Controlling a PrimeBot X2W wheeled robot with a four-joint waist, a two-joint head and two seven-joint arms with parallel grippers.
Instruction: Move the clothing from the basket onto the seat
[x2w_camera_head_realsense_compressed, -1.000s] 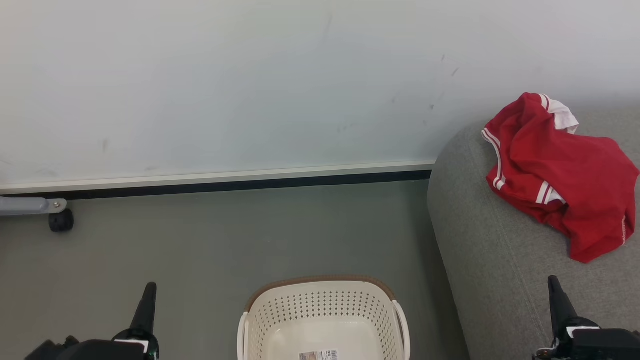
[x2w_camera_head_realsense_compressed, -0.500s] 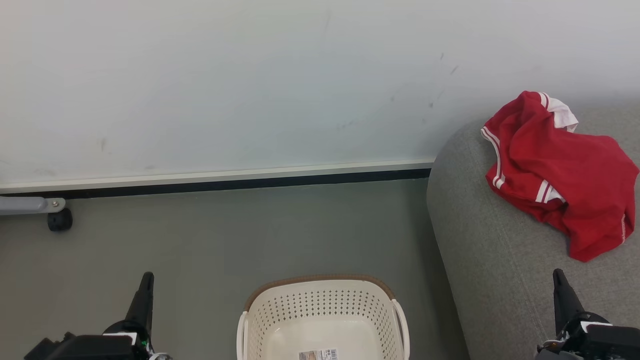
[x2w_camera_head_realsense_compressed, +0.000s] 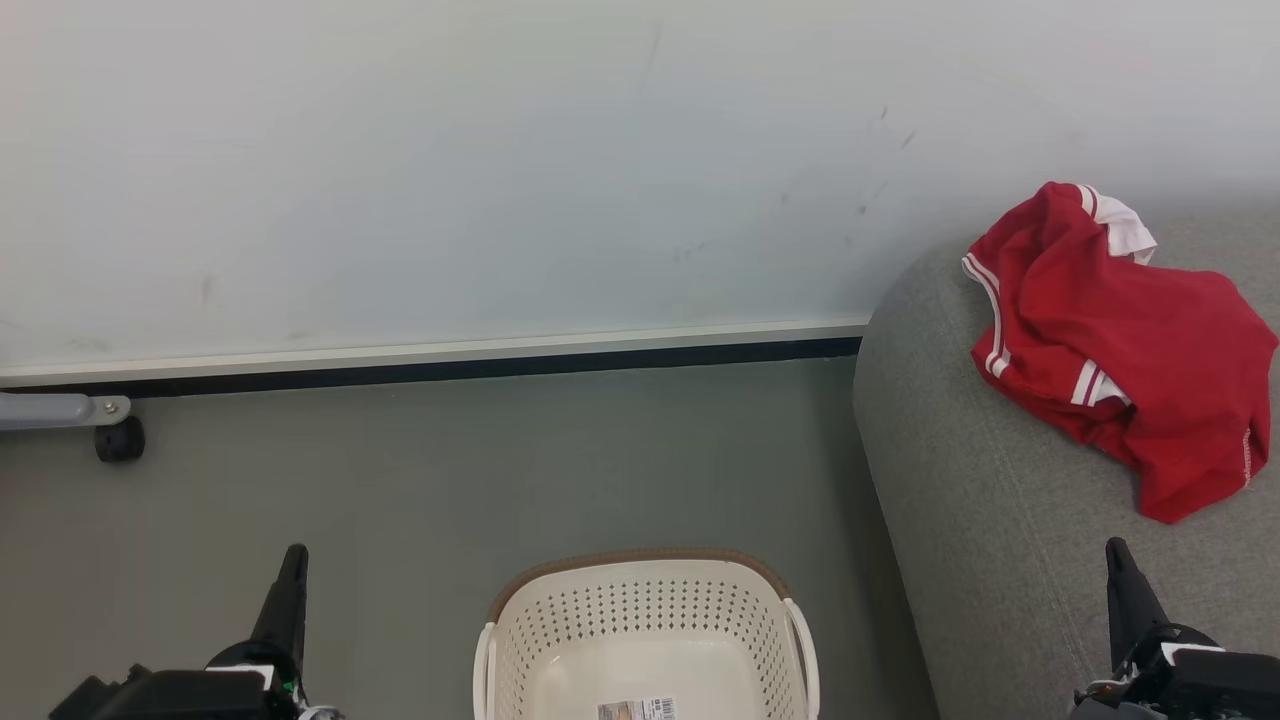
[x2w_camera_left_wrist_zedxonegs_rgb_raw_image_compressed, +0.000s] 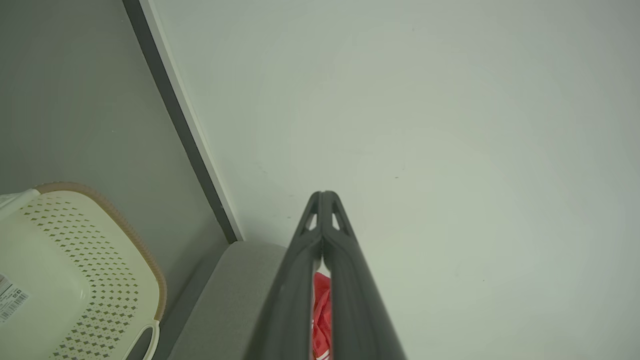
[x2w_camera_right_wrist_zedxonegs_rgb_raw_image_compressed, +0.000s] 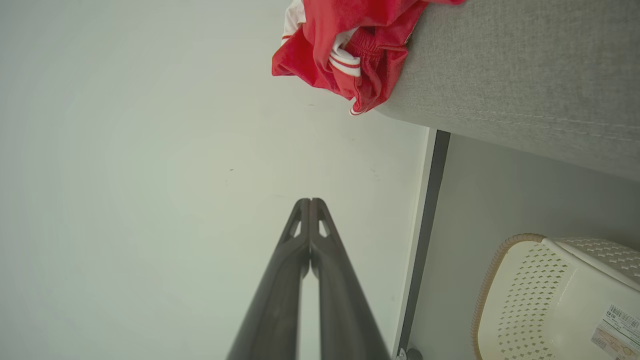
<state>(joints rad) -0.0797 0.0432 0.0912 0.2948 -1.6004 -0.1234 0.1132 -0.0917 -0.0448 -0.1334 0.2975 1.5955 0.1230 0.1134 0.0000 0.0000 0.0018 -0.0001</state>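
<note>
Right gripper (x2w_camera_head_realsense_compressed: 1117, 562) I'm holding clenched and empty by the seat (x2w_camera_head_realsense_compressed: 985, 520), clothing (x2w_camera_head_realsense_compressed: 1120, 345) lying straight ahead of it; left gripper (x2w_camera_head_realsense_compressed: 291, 565), likewise clenched, is farther off.

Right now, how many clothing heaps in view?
1. The red clothing lies bunched on the seat near the wall; it may hold more than one garment. The basket shows none, just a label, though its near end is cut off.
</note>
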